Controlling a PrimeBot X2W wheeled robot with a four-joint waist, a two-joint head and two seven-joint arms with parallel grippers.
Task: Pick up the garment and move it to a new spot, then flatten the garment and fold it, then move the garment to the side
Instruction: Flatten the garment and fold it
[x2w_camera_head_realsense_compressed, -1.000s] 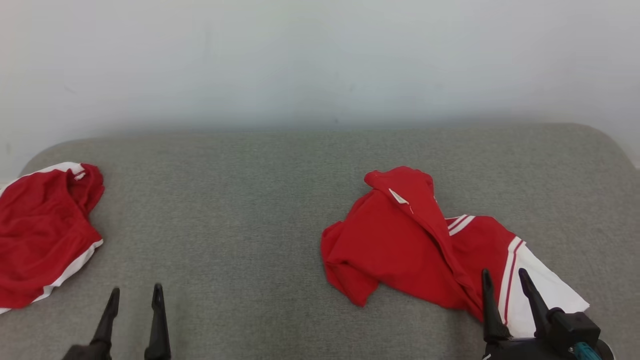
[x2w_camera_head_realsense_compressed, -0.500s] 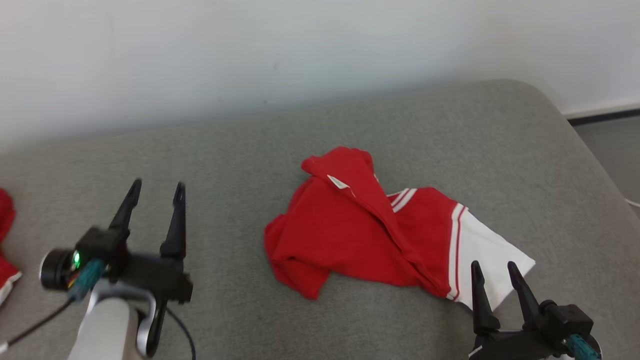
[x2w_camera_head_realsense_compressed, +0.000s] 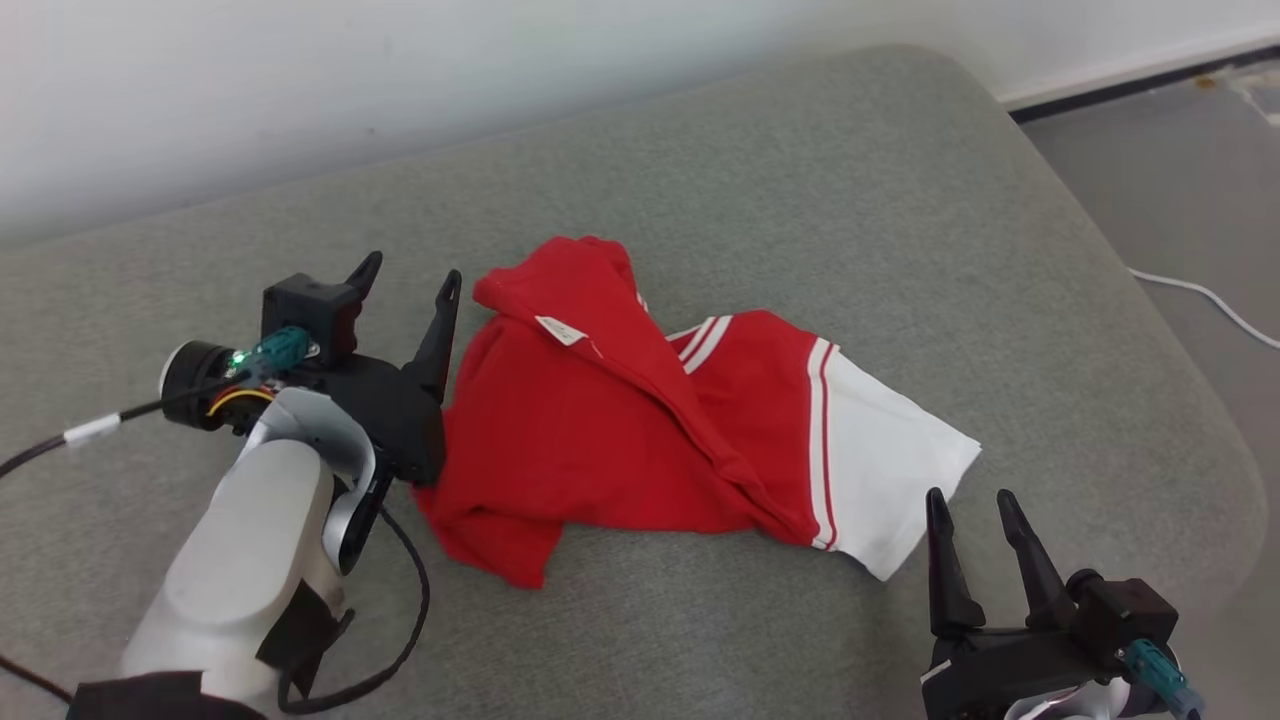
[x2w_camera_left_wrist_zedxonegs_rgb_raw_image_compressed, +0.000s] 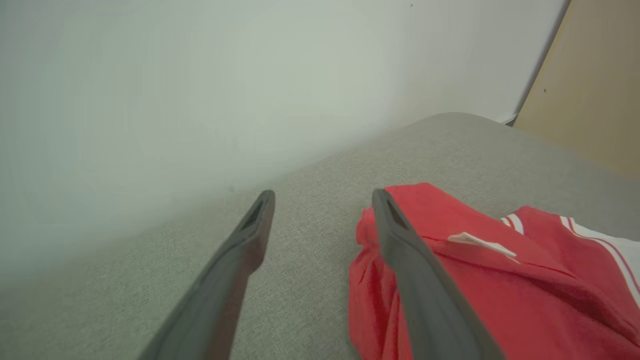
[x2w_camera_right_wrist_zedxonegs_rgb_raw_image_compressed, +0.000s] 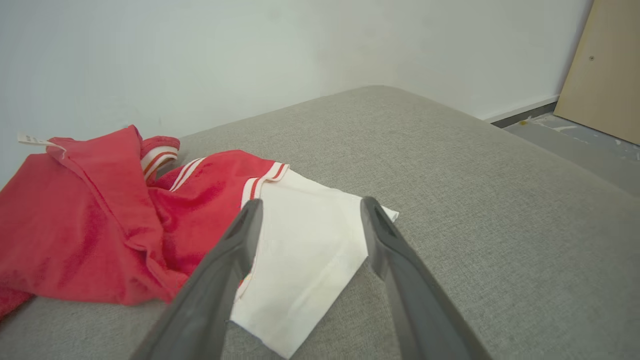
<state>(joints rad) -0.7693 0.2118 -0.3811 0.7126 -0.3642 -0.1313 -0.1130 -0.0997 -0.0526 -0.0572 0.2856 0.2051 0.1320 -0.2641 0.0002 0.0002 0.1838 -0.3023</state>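
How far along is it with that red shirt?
Nothing looks done yet: the garment lies crumpled on the grey cushion. In hand: the left fingers, open, at its red edge; the right fingers, open, near its other end, neither gripping. Left: lifting, moving, flattening, folding, setting aside.

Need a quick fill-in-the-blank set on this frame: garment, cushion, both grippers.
1. The crumpled red fabric garment lies on a ___ upholstered cushion.
2. The garment's end nearest the right gripper is a ___ panel.
3. The left gripper and the right gripper both stand ___, holding nothing.
Missing words: grey; white; open.
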